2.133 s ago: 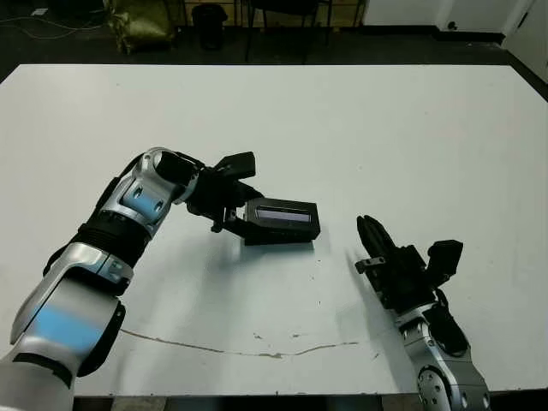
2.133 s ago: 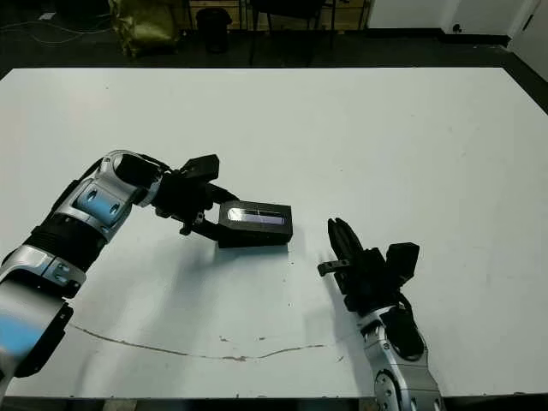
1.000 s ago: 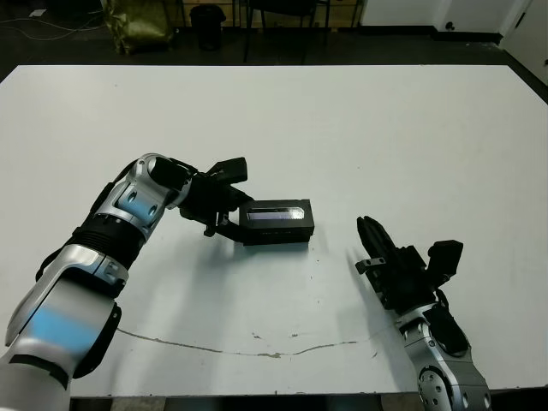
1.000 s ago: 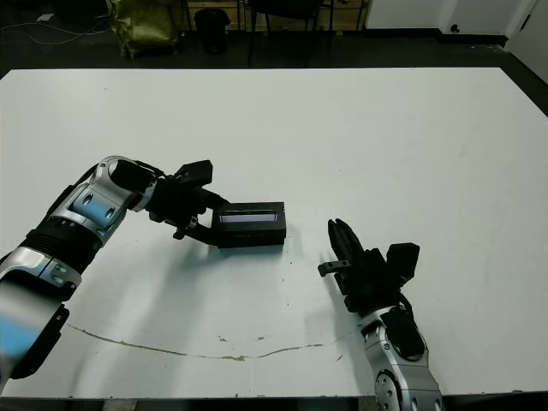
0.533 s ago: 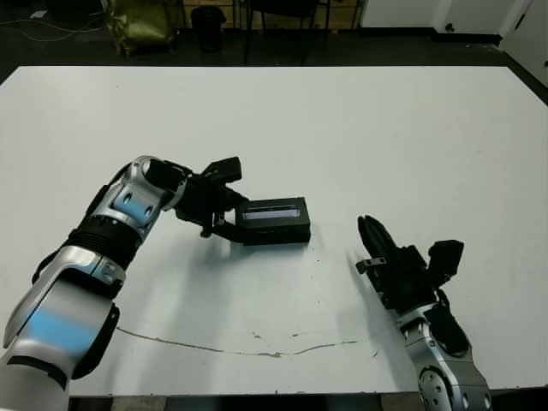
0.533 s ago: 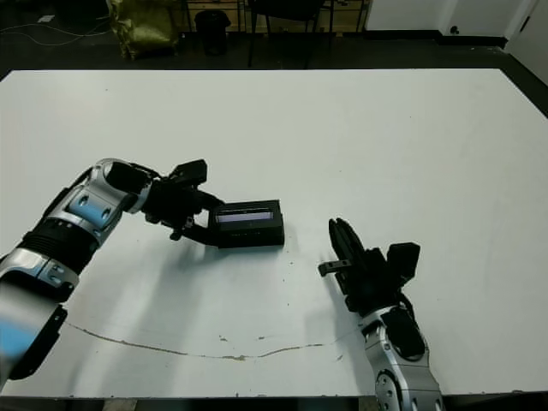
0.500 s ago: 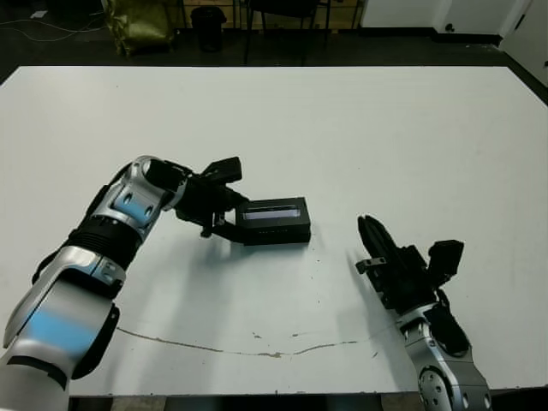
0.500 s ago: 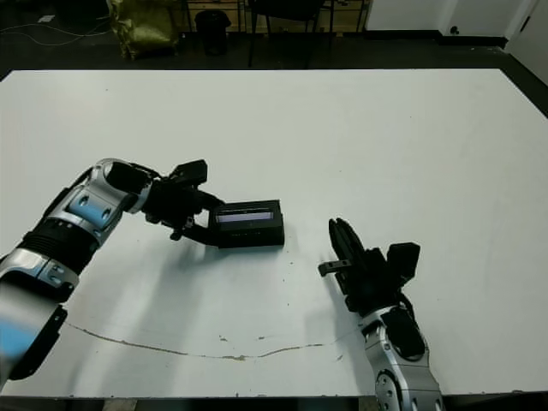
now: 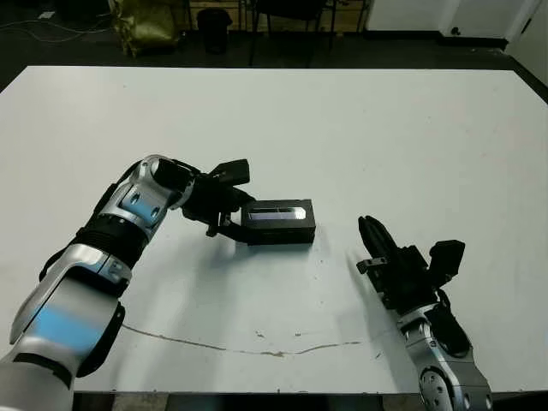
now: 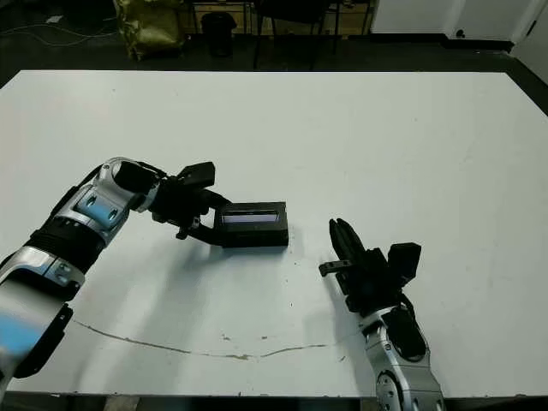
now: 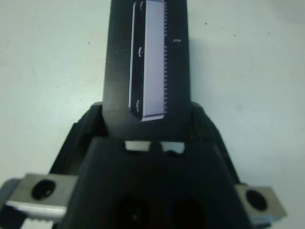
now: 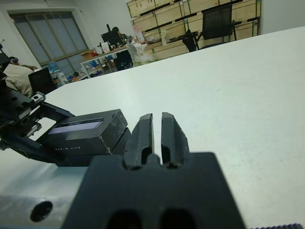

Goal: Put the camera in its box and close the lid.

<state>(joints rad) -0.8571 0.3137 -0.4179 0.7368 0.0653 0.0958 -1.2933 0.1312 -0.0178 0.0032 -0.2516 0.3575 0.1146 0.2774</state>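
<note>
A wide white table (image 9: 385, 128) fills the view, with a faint crack line near its front edge. Beyond the far edge is a dark floor with chairs and a bag.

The robot's left arm (image 9: 128, 214) reaches in from the left, bent at the elbow. Its left gripper (image 9: 224, 221) is clenched on the near end of the lid (image 9: 276, 214), one finger on each long side; the wrist view shows the cover's sides pinched between the two fingers. The lid is a black cover with a long greyish glossy strip on top. It sits on the box (image 10: 257, 236), whose black edge shows beneath it, and the pair lies flat on the table, left of centre.

The camera is not visible; it cannot be told whether it is inside the box.

The right gripper (image 9: 373, 240) rests near the front of the table, well apart from the box, its two fingers pressed together and holding nothing.

Risks, judged from this: the grasp is only at one end, so the far end of the lid may sit cocked and not seat fully. Pulling away with the fingers not fully released could drag the light box across the table or lift the lid off again. With the right gripper away, nothing braces the box.
</note>
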